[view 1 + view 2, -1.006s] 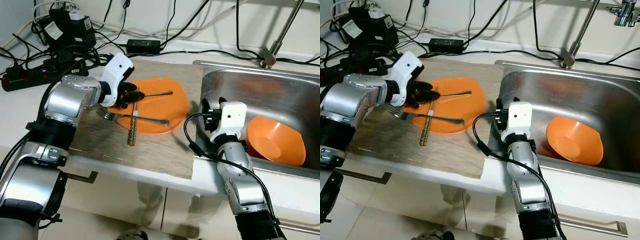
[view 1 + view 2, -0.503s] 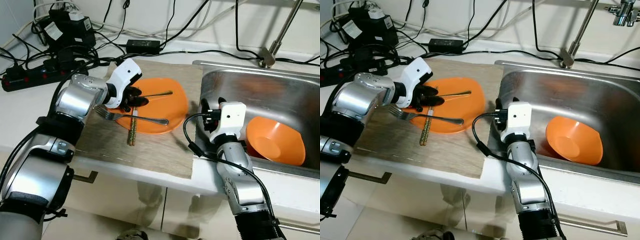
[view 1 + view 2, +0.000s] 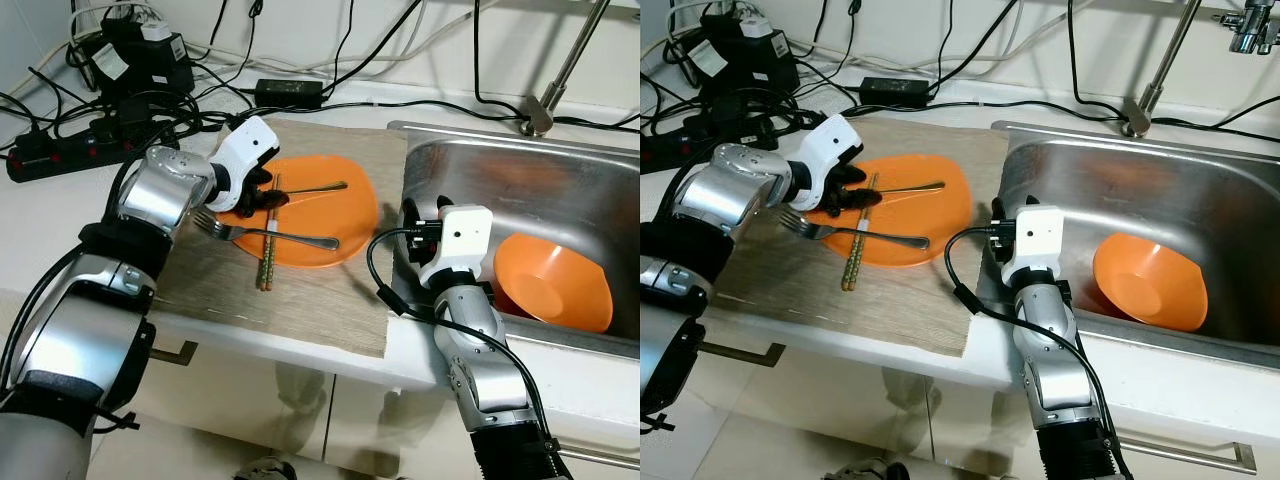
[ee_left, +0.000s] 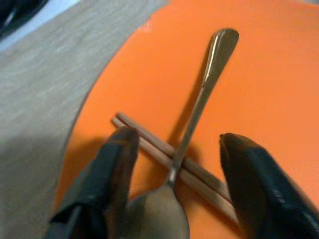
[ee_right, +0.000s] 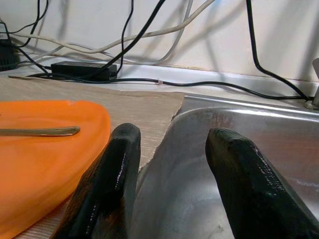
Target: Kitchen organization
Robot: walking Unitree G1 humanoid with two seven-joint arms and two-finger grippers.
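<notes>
Unlabelled orange plate (image 3: 320, 215), spoon (image 4: 199, 107)

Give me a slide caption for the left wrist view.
Open left gripper straddling a spoon lying across chopsticks on the orange plate.

The spoon (image 4: 199, 109) is cut off at the wrist picture's edge — its bowl runs out of frame between the left claw's (image 4: 174, 199) fingers, and whether they touch it cannot be told. From the head, that claw hides the spoon's bowl, but the chopsticks' (image 3: 268, 235) upper ends show. The orange bowl (image 3: 550, 282) is in full view beside the right arm — the tap's (image 3: 565, 70) top is cut off.
</notes>
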